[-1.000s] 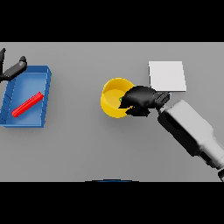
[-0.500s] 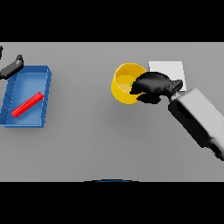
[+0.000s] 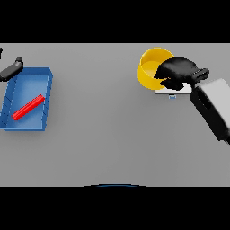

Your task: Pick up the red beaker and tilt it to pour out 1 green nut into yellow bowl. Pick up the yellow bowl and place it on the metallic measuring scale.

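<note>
- Right robot hand (image 3: 177,72) clamped on bowl (image 3: 150,67) rim, over scale (image 3: 172,91), hiding most of it.
- Left robot hand (image 3: 11,69) at desk (image 3: 103,134) edge; fingers unclear.
- Red beaker (image 3: 28,107) lies in blue tray (image 3: 45,90).
- No legible markings.

1. The right robot hand (image 3: 177,72) is black and glossy, with thick rounded fingers.
2. Its forearm (image 3: 213,108) is a boxy pale grey shell with a dark edge.
3. The left robot hand (image 3: 11,69) is dark grey.
</note>
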